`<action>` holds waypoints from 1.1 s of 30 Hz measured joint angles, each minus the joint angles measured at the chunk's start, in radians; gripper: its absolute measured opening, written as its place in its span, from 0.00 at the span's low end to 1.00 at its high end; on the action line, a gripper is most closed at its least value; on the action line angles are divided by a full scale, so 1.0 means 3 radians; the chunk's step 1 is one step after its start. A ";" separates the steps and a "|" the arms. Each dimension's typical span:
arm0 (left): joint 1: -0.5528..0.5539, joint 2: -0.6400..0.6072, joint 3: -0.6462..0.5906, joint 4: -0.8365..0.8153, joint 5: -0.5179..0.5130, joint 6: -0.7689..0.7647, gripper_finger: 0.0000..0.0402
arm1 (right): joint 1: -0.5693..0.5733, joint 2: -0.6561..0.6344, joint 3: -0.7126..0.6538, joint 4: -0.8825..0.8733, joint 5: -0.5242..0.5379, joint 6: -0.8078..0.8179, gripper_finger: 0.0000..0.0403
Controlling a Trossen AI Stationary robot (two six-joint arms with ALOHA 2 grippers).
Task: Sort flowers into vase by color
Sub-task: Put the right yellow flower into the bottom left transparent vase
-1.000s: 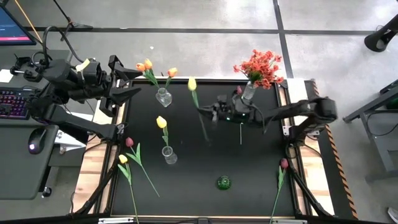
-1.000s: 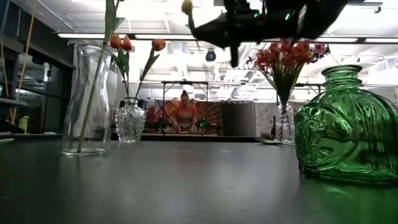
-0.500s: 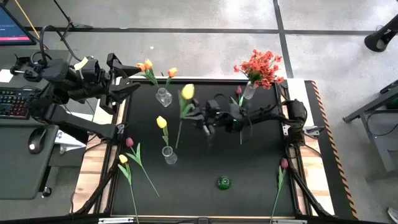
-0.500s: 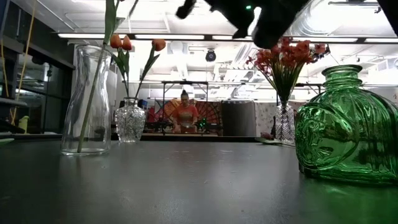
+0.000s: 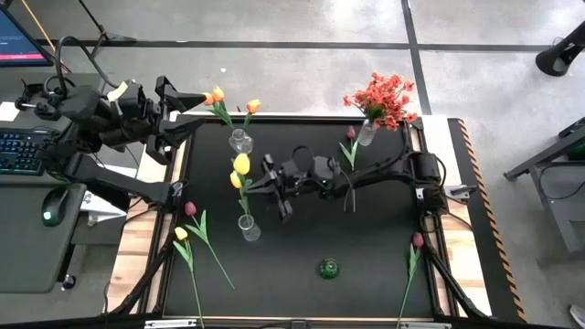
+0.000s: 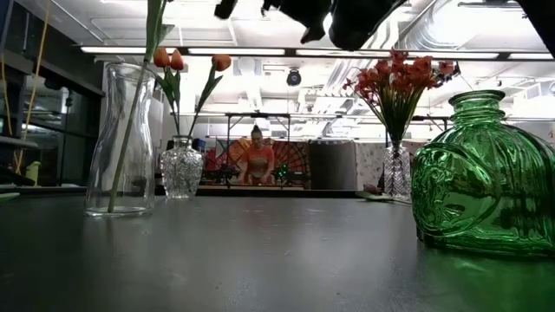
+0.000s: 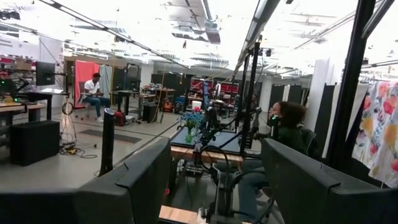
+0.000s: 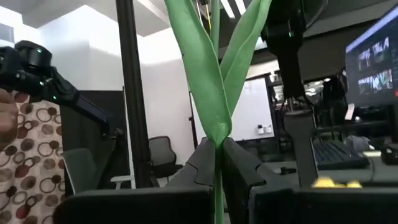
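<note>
Yellow tulip (image 5: 241, 164) leftward now (gripped)

Two vases (image 5: 249, 228) crowd left; front clear

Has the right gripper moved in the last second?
Yes. The right gripper carried its yellow tulip leftward, away from the red blossom vase toward the vase holding a yellow tulip.
</note>
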 joint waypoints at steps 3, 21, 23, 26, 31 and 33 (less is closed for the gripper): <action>-0.0001 0.0000 0.0000 -0.0001 0.0000 0.0000 0.59 | -0.0001 0.0043 -0.0004 -0.0061 0.0030 0.0005 0.00; -0.0001 0.0000 0.0000 -0.0009 0.0000 0.0002 0.59 | -0.0034 0.0152 -0.0005 -0.0655 0.0178 0.0208 0.05; -0.0001 0.0000 0.0000 -0.0011 0.0000 0.0002 0.59 | -0.0053 0.0149 -0.0006 -0.0771 0.0148 0.0267 0.13; -0.0001 0.0000 0.0000 -0.0023 -0.0001 0.0002 0.59 | -0.0063 0.0103 -0.0006 -0.0835 0.0076 0.0275 0.27; -0.0001 -0.0001 0.0000 -0.0024 0.0000 0.0003 0.59 | -0.0068 -0.0086 -0.0006 -0.1200 -0.0080 0.0130 0.50; 0.0000 -0.0001 0.0000 -0.0027 0.0000 0.0027 0.59 | -0.0093 -0.0200 -0.0006 -0.1448 -0.0189 -0.0027 0.57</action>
